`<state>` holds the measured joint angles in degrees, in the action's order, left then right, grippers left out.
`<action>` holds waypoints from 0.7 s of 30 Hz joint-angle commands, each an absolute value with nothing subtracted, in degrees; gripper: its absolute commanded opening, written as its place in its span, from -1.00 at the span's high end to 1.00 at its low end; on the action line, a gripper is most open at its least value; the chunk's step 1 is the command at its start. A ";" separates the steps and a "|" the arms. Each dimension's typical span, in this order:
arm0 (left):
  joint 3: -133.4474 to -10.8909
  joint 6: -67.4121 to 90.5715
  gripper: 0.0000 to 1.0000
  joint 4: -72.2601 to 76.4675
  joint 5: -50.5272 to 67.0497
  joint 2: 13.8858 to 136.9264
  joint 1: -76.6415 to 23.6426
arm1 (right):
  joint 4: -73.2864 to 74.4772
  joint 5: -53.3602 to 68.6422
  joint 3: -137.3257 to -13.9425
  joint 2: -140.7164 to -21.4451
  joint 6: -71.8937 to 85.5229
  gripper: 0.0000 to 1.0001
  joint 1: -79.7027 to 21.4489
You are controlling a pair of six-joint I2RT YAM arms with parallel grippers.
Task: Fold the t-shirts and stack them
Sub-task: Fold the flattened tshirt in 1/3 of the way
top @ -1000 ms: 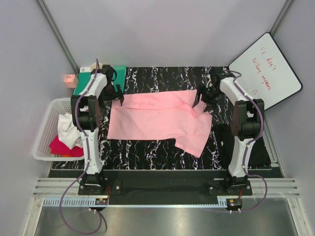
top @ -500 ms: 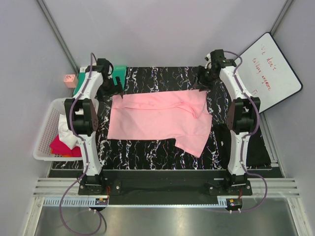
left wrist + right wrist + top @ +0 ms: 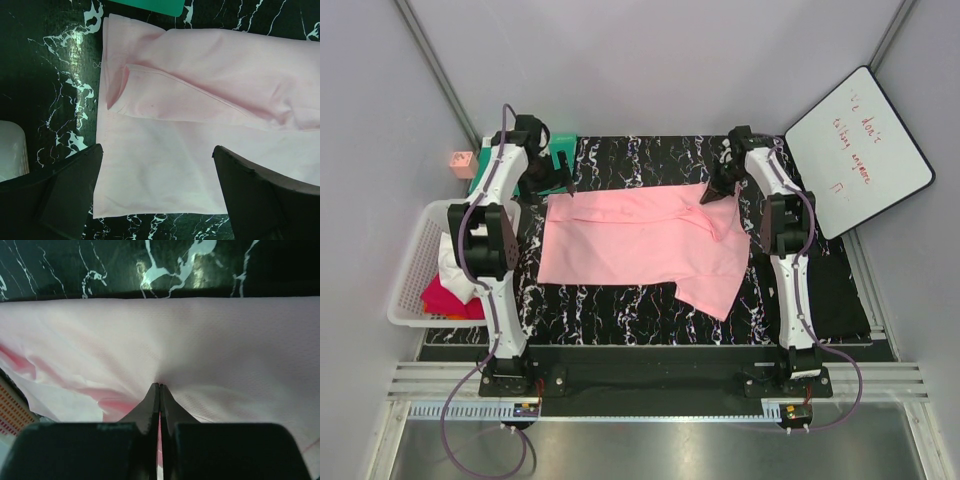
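Skew is your risk: right fingers (image 3: pixel 148 412) pinch the far-right edge of the light pink t-shirt (image 3: pixel 640 240) spread across the bench (image 3: pixel 620 308), while left fingers (image 3: pixel 70 195) gape empty above its far-left corner, so a pull now drags it crooked.

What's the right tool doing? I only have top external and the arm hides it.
Observer: In the right wrist view, the right tool is shut, pinching a ridge of the light pink t-shirt.
Operator: And the left?
Observer: The left tool is open, its fingers spread wide over the shirt's end with nothing between them gripped.
Operator: Is the cloth flat there?
Observer: No. A folded-over flap lies on top near that edge.
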<state>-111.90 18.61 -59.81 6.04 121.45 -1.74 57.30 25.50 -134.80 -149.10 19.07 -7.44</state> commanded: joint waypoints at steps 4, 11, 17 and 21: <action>-111.71 17.84 -0.98 -58.18 7.38 117.42 -1.76 | 58.36 28.57 -129.65 -143.09 17.23 1.00 -10.72; -110.66 17.93 -0.98 -58.01 6.77 116.54 -1.76 | 58.27 28.21 -120.33 -135.97 15.47 1.00 -12.83; -107.32 17.75 -0.98 -56.95 6.33 114.87 -1.76 | 58.36 27.95 -113.74 -129.73 14.15 1.00 -13.36; -105.30 17.75 -0.98 -56.51 5.98 114.08 -1.76 | 58.88 29.97 -109.34 -126.74 13.27 1.00 -13.27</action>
<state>-106.52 18.41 -58.41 5.98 117.73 -1.74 58.11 27.86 -112.12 -132.49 15.14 -13.17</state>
